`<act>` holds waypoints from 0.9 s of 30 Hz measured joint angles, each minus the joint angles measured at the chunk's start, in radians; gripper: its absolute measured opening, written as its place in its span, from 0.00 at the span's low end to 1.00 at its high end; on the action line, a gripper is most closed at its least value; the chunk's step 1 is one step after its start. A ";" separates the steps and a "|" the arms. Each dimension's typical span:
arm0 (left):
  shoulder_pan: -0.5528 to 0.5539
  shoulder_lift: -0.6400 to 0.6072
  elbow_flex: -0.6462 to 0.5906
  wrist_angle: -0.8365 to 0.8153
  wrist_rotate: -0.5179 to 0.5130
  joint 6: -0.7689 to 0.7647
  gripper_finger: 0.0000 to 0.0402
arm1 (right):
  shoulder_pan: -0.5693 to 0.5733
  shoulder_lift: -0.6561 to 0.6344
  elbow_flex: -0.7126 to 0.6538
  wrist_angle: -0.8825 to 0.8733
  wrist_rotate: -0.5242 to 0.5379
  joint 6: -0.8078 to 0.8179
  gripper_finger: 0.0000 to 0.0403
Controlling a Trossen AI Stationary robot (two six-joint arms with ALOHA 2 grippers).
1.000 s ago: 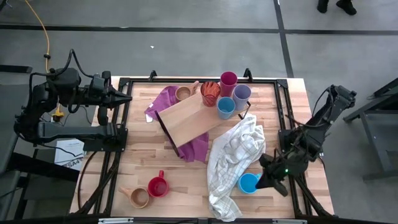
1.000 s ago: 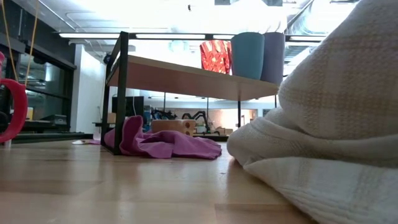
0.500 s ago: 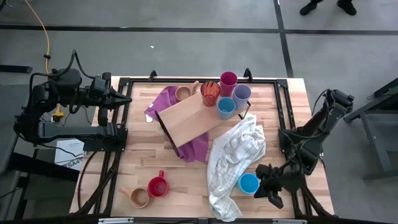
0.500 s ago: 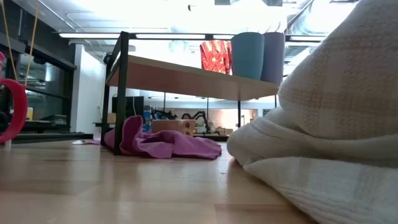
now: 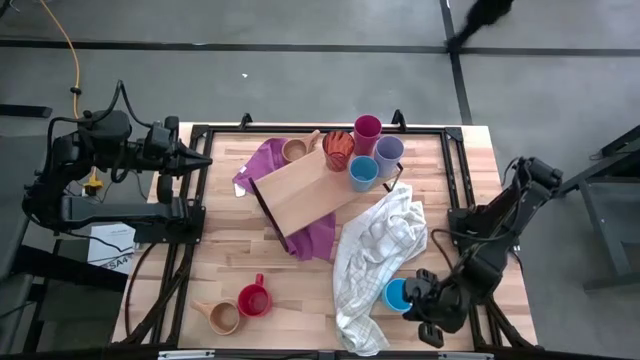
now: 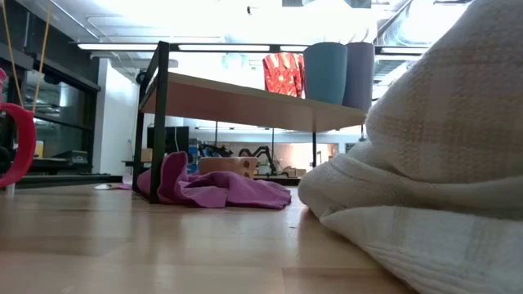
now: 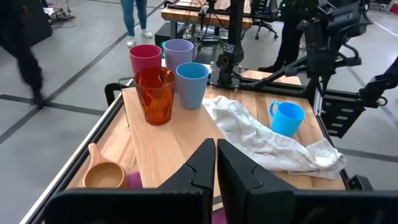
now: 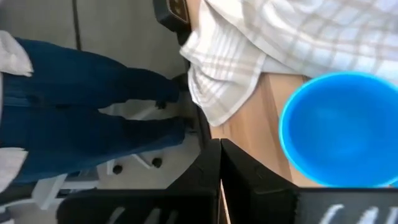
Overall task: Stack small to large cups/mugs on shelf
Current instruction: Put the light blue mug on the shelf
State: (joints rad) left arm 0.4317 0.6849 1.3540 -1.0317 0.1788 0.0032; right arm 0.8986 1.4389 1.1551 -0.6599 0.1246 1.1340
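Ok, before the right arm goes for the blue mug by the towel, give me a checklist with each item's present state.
1. Right gripper open for a grasp: not ok, shut.
2. Right gripper beside the blue mug: ok, just off its rim, not holding it.
3. Blue mug upright, mouth up: ok.
4. Mug free of the white checked towel: cannot tell, the towel lies right against it.
5. Bare room on the shelf: ok, four cups crowd its far end only.
6. Left gripper out of the way: ok, shut at the table's left edge.
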 joint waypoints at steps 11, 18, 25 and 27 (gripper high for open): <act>0.000 0.000 0.000 -0.028 0.013 0.002 0.01 | 0.000 0.064 0.043 -0.143 -0.026 0.036 0.00; 0.000 0.000 0.000 -0.041 0.015 0.018 0.01 | -0.003 0.089 0.044 -0.158 -0.038 0.032 0.00; 0.000 0.000 0.000 -0.050 0.015 0.037 0.01 | -0.016 0.101 0.044 -0.160 -0.082 -0.011 0.00; 0.000 0.000 0.000 -0.050 0.015 0.042 0.01 | -0.024 0.102 0.044 -0.150 -0.084 -0.019 0.00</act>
State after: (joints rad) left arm 0.4318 0.6846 1.3540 -1.0817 0.1940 0.0451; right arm 0.8744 1.5410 1.1995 -0.8095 0.0402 1.1154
